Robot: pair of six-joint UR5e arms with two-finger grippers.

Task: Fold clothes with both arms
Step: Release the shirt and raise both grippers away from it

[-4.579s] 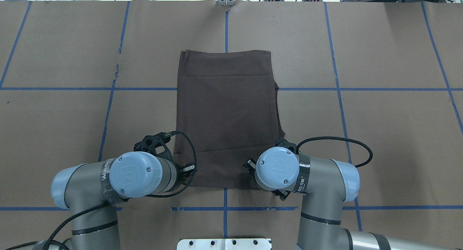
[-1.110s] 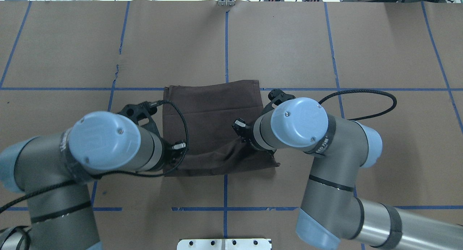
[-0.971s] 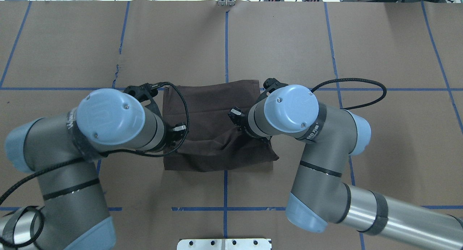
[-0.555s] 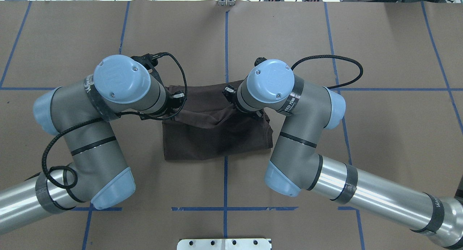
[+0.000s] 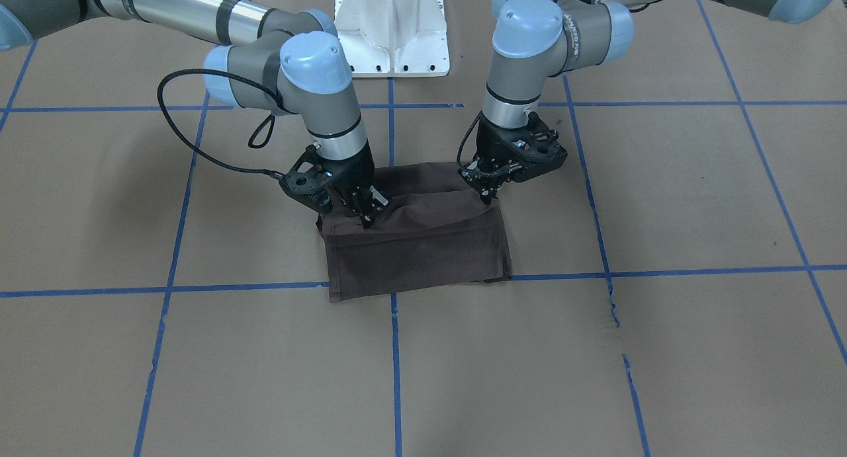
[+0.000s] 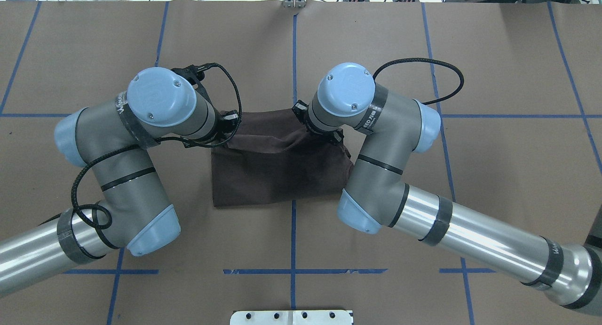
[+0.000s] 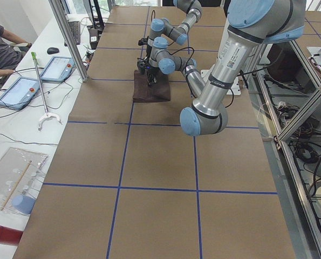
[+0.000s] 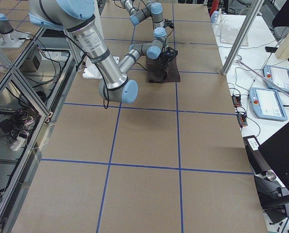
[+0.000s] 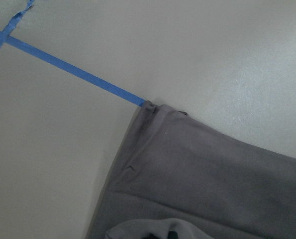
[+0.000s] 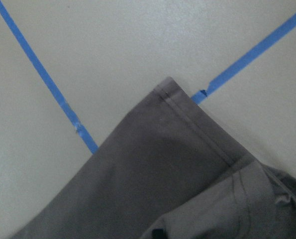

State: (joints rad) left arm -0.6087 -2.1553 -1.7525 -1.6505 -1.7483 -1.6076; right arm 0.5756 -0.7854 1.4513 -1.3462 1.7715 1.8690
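Note:
The dark brown T-shirt [image 6: 277,174] lies folded on the brown paper table, its near part doubled over toward the far edge. My left gripper [image 6: 226,126] is shut on the lifted edge at the shirt's left side; in the front-facing view it [image 5: 488,196] is on the right. My right gripper [image 5: 366,217] is shut on the same edge at the other side and shows in the overhead view [image 6: 305,122]. The cloth sags between them. The wrist views show the shirt's far corners [image 9: 152,107] [image 10: 170,84] flat on the table and a held fold at the bottom edge.
Blue tape lines [image 6: 294,47] grid the brown paper. The white bolted pedestal [image 5: 392,27] stands at the robot's side of the table. Tablets [image 7: 20,89] and an operator [image 7: 1,38] are beside the table's far side, and metal posts [image 7: 68,38] stand at its edge.
Both arms have carried the shirt's near edge away from the robot, over the shirt toward its far edge. The visible shirt has become much shorter, with a new fold nearest the robot.

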